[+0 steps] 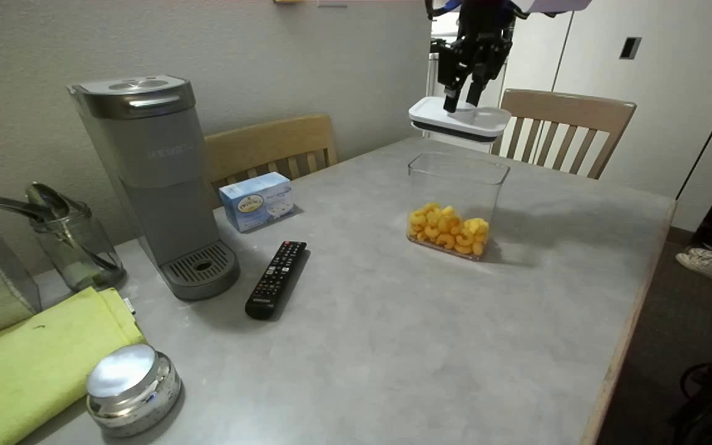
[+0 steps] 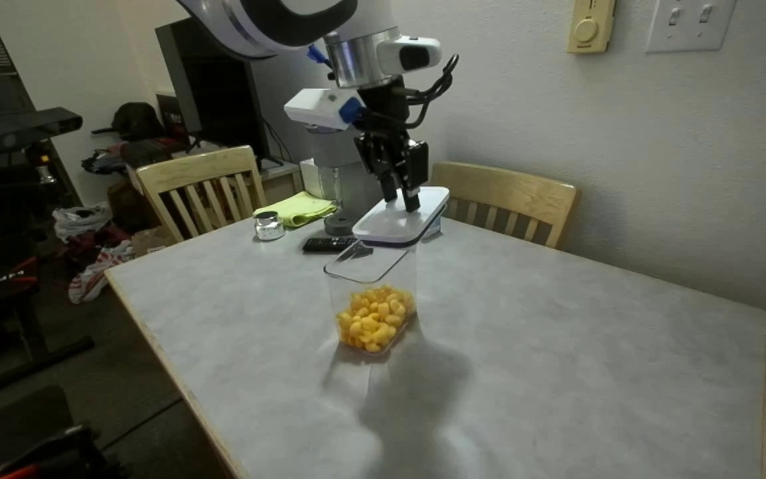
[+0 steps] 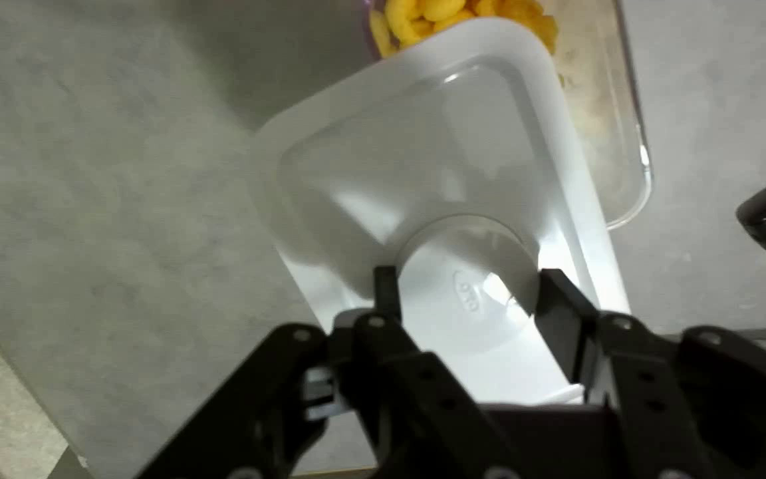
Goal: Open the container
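Observation:
The container (image 1: 458, 180) is a clear rectangular box, upright and open at the top, with orange snack pieces in its bottom. It shows in both exterior views (image 2: 371, 274) and partly in the wrist view (image 3: 612, 126). Its white rounded-rectangle lid (image 1: 431, 115) is off it, in the air above and slightly off to one side of the rim. The lid also shows in the exterior view (image 2: 393, 223) and the wrist view (image 3: 416, 146). My gripper (image 1: 461, 107) is shut on the lid's round raised button, one finger on each side (image 3: 466, 293).
A grey coffee maker (image 1: 164, 161), a blue-and-white box (image 1: 258, 201), a black remote (image 1: 277, 279), a shiny metal tin (image 1: 133, 389), a yellow cloth (image 1: 47, 352) and a glass jar with cutlery (image 1: 84, 253) stand on the table. Wooden chairs (image 2: 509, 199) surround it.

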`<action>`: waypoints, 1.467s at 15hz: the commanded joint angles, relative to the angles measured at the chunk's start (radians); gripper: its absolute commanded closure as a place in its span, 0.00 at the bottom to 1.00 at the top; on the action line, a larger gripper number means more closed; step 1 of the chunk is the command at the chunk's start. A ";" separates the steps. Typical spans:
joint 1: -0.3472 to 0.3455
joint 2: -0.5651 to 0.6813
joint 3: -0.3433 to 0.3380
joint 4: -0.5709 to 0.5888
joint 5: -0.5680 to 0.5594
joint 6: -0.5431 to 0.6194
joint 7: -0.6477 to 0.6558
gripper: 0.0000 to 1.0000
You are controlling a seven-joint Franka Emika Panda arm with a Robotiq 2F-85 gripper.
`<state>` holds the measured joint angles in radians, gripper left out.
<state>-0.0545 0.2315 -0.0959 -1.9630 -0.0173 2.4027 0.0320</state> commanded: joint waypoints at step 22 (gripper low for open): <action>-0.142 0.060 -0.044 -0.155 0.072 0.216 -0.268 0.71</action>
<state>-0.2109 0.2713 -0.1167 -2.0967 0.1308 2.5697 -0.2956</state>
